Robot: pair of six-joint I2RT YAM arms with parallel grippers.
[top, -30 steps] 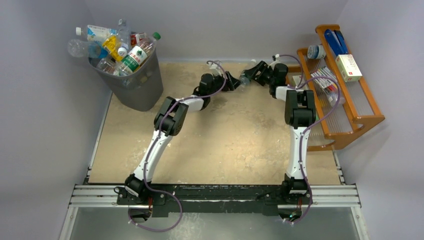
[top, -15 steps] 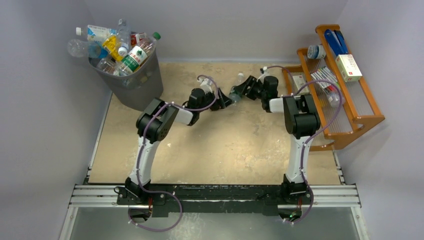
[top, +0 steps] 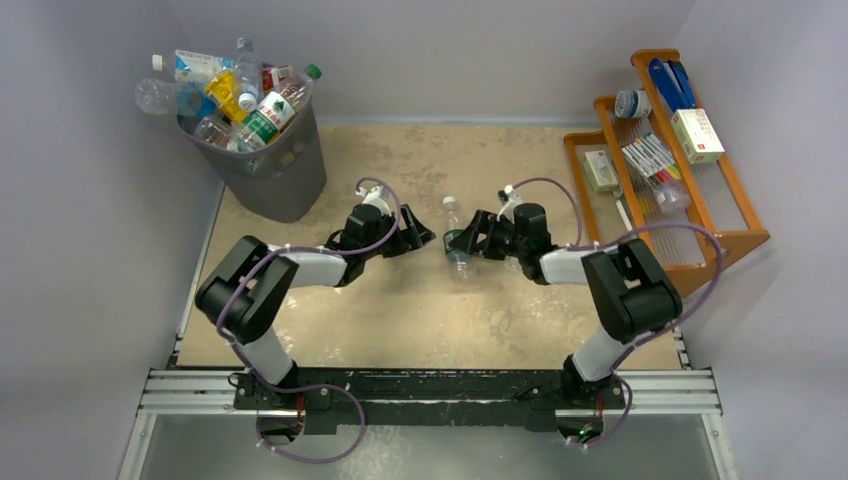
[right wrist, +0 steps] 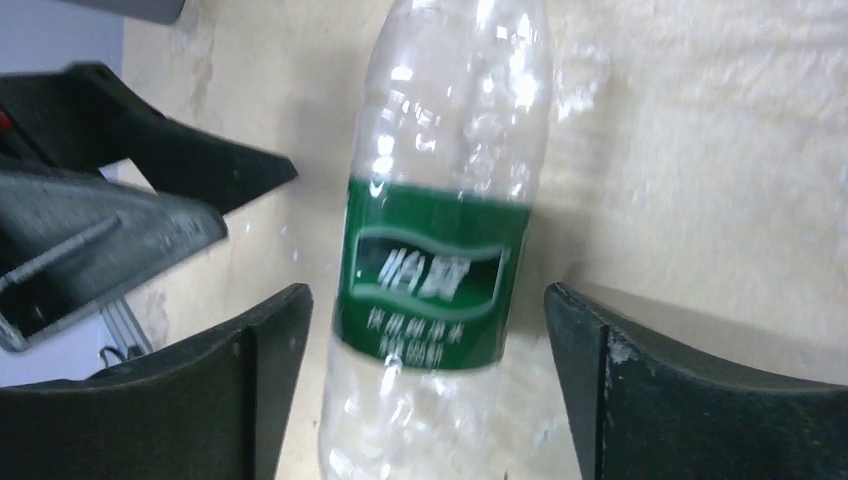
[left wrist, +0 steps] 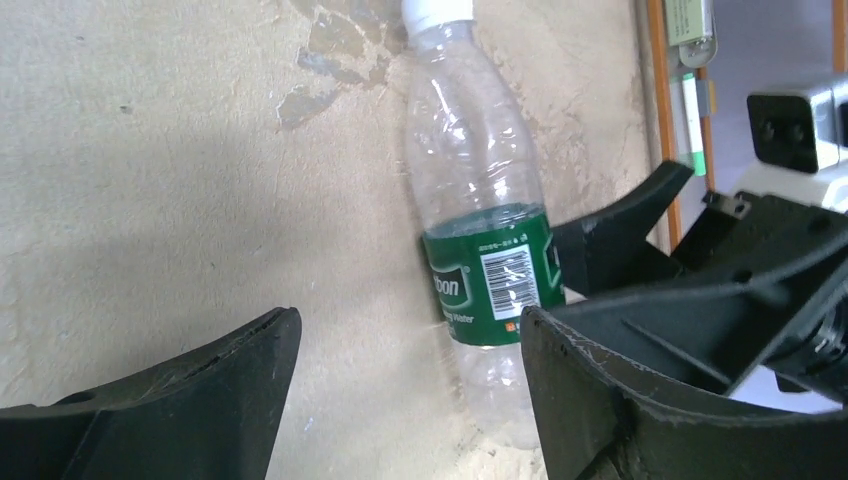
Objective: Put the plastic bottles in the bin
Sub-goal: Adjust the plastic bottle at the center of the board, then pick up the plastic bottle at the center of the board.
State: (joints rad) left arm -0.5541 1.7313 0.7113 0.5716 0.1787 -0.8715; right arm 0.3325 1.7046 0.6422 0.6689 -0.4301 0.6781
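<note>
A clear plastic bottle [top: 455,238] with a green label and white cap lies on the table's middle, cap toward the far side. My right gripper [top: 464,245] is open around it; in the right wrist view the bottle [right wrist: 440,250] sits between the fingers of the right gripper [right wrist: 428,295] with a gap on each side. My left gripper [top: 424,240] faces it from the left, open, and the bottle [left wrist: 480,230] lies just before its right finger [left wrist: 600,400]. The dark grey bin [top: 275,180] at the far left is heaped with plastic bottles [top: 240,90].
An orange wooden rack [top: 700,230] with boxes and pens stands along the right side. Grey walls close the table on the left, far and right sides. The two grippers face each other only a bottle's width apart.
Both arms have drawn back from the far edge to the middle of the table. The bottle has come along with them, toward the near side and slightly left.
</note>
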